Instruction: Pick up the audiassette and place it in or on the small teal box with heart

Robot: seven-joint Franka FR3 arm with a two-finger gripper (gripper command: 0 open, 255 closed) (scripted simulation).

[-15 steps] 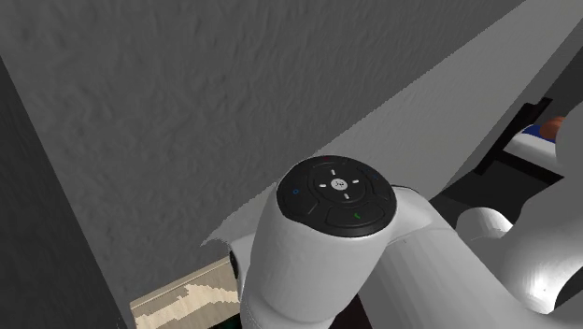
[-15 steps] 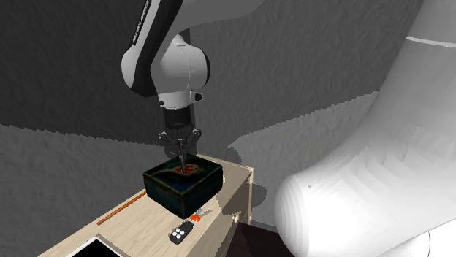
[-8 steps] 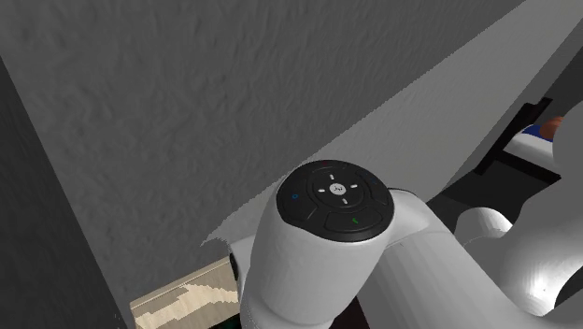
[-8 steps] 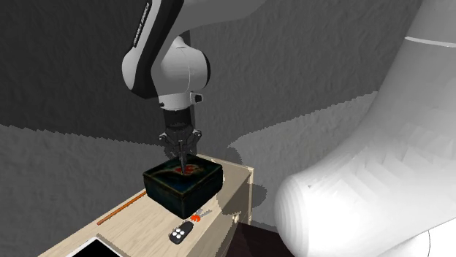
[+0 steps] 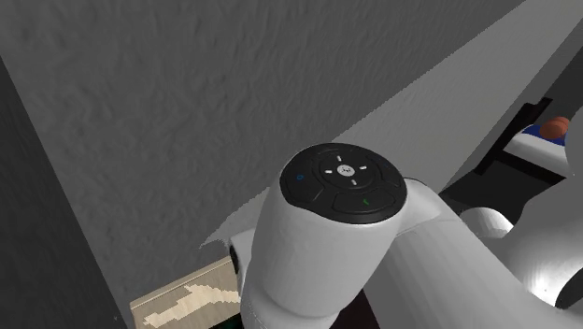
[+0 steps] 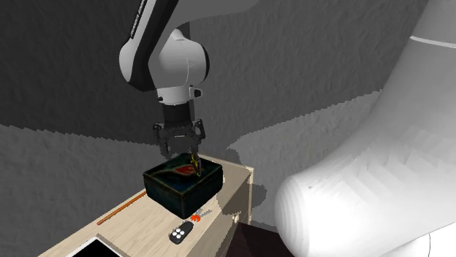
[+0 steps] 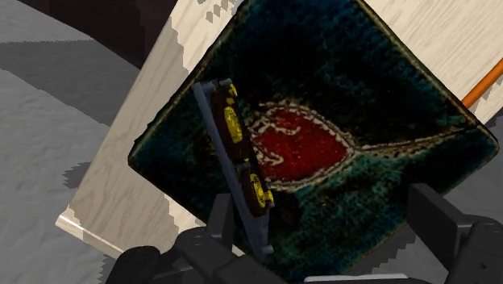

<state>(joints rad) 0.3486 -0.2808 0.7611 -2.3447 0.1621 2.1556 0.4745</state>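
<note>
At the left in the second exterior view, a thin orange stick (image 6: pixel 120 210) lies on the light wood surface (image 6: pixel 131 228), along its left edge. Next to it sits the small dark teal box (image 6: pixel 172 188), near the far corner of the surface, with a red heart (image 6: pixel 183 171) on its top. The white arm (image 6: pixel 164 62) comes down from above, and its black end effector (image 6: pixel 179 150) hangs right over the box. The fingers are spread wide apart and they are not squeezing anything. The cassette (image 6: pixel 191 166) is on top of the box, standing up on its thin edge. In the wrist view the cassette (image 7: pixel 239 161) is a thin grey-blue slab with yellow spots. It stands just beside one finger (image 7: pixel 222 219) of the end effector (image 7: pixel 326 211), and the other finger (image 7: pixel 435 218) is well away from it. The heart (image 7: pixel 298 145) shows just past the cassette, in the middle of the box top (image 7: pixel 387 89). I cannot tell if the cassette touches the near finger. Nearer the front edge of the surface lie a small black remote (image 6: pixel 177 234) and a little orange and white thing (image 6: pixel 197 217). Behind it all is a bumpy grey wall (image 6: pixel 307 66).
</note>
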